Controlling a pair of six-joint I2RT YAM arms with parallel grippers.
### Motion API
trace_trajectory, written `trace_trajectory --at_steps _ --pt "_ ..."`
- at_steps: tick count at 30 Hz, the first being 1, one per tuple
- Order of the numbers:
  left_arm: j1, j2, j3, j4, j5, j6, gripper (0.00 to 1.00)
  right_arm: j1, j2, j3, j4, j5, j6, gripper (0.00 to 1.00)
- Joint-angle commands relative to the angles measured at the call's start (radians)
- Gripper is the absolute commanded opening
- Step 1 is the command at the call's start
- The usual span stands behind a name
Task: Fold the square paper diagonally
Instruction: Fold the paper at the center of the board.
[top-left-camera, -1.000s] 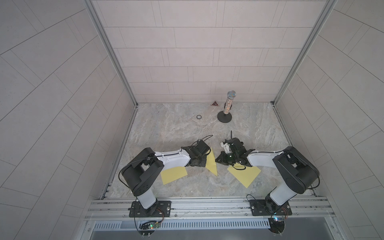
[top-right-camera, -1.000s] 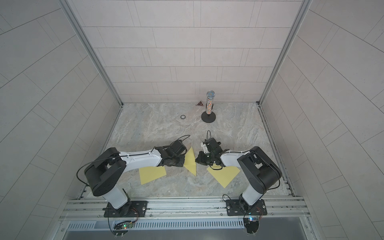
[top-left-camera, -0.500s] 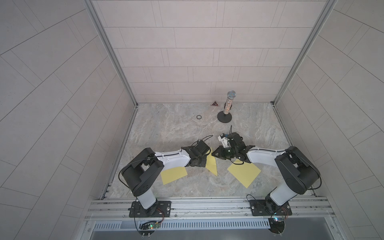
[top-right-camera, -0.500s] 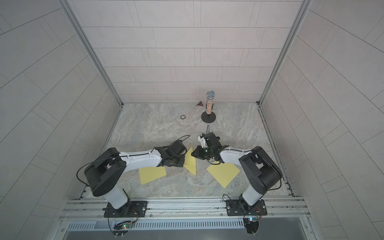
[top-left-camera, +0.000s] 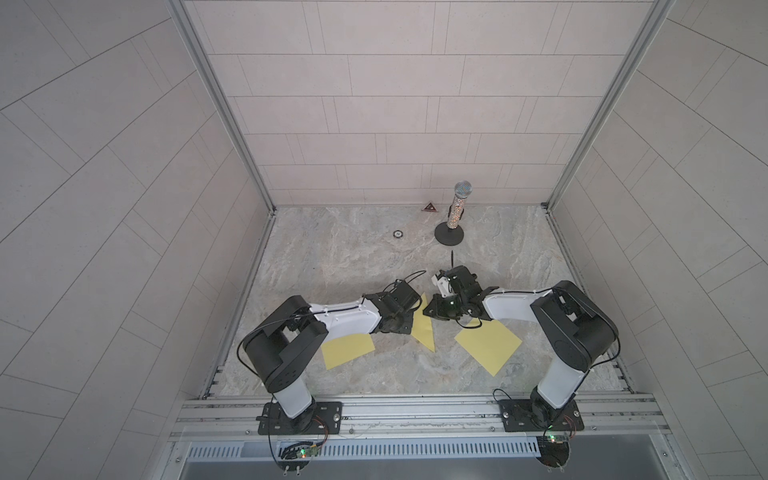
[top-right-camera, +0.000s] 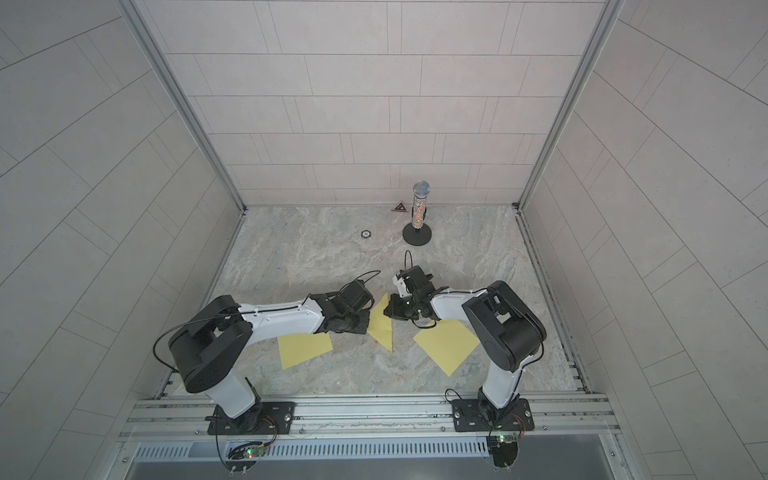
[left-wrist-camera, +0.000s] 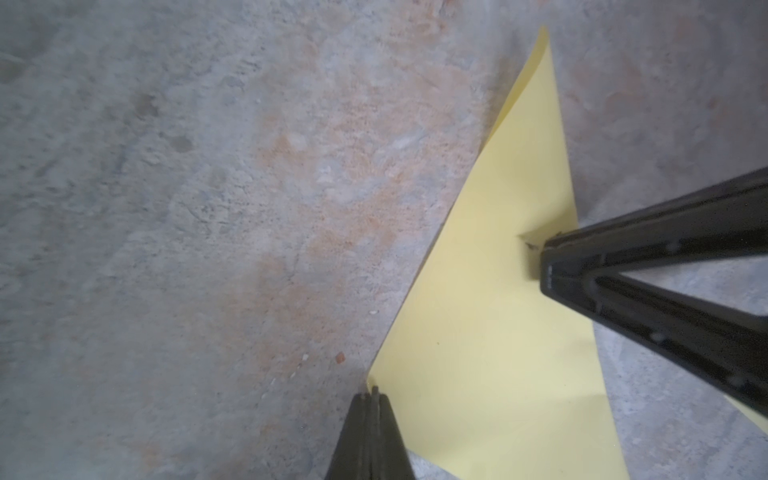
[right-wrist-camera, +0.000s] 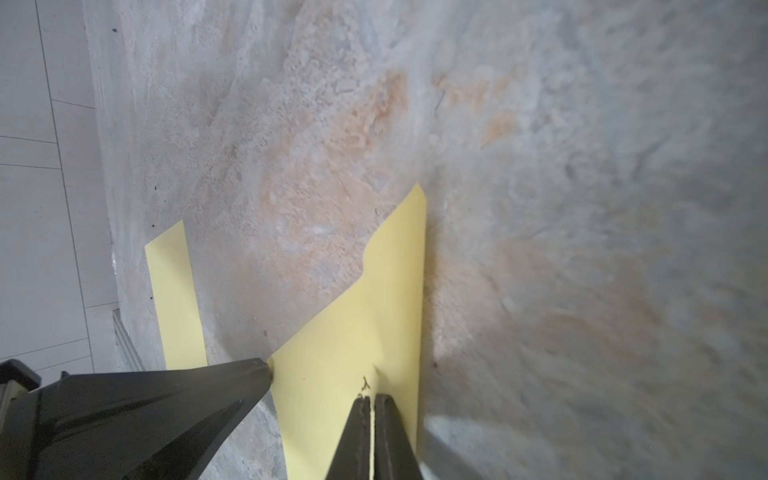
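The yellow square paper (top-left-camera: 424, 334) (top-right-camera: 384, 328) lies on the marble floor between my two arms, folded into a triangle. In the left wrist view the paper (left-wrist-camera: 490, 332) shows two layers slightly parted at its far tip. My left gripper (left-wrist-camera: 374, 390) (top-left-camera: 412, 330) is shut, its tip touching one corner of the triangle. My right gripper (right-wrist-camera: 371, 397) (top-left-camera: 427, 311) is shut, with only a thin slit between its fingers. Its tips press down on the paper (right-wrist-camera: 365, 316) near the folded edge, where a small pucker shows. Each gripper shows in the other's wrist view.
Two flat yellow sheets lie nearer the front, one under the left arm (top-left-camera: 347, 351) and one beside the right arm (top-left-camera: 488, 345). A glittery microphone on a round black stand (top-left-camera: 457, 208), a small ring (top-left-camera: 398, 234) and a red triangle (top-left-camera: 429, 207) sit near the back wall.
The right gripper swung back over the folded paper and came down on it by the fold, opening slightly and shutting again. The left arm and the paper held still.
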Motion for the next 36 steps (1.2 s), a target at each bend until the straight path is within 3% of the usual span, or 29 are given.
trace_trajectory --at_steps 1,6,12,17,25,36 --pt "-0.002 0.016 -0.039 -0.066 -0.020 0.000 0.00 -0.028 -0.036 -0.036 -0.113 0.134 -0.047 0.09" --pt "-0.003 0.014 -0.041 -0.063 -0.022 0.000 0.00 -0.060 -0.101 -0.060 -0.121 0.106 -0.043 0.10" --pt "-0.003 0.013 -0.042 -0.063 -0.022 0.002 0.00 -0.051 -0.149 -0.045 0.004 -0.053 0.003 0.14" --pt "-0.003 0.012 -0.043 -0.063 -0.023 0.000 0.00 -0.012 -0.084 0.018 0.049 -0.118 0.001 0.14" --pt "-0.003 0.008 -0.045 -0.064 -0.026 0.000 0.00 -0.020 0.077 0.060 0.103 -0.101 0.015 0.12" --pt "-0.004 0.009 -0.043 -0.063 -0.030 -0.003 0.00 -0.143 0.116 0.050 0.069 -0.061 -0.035 0.11"
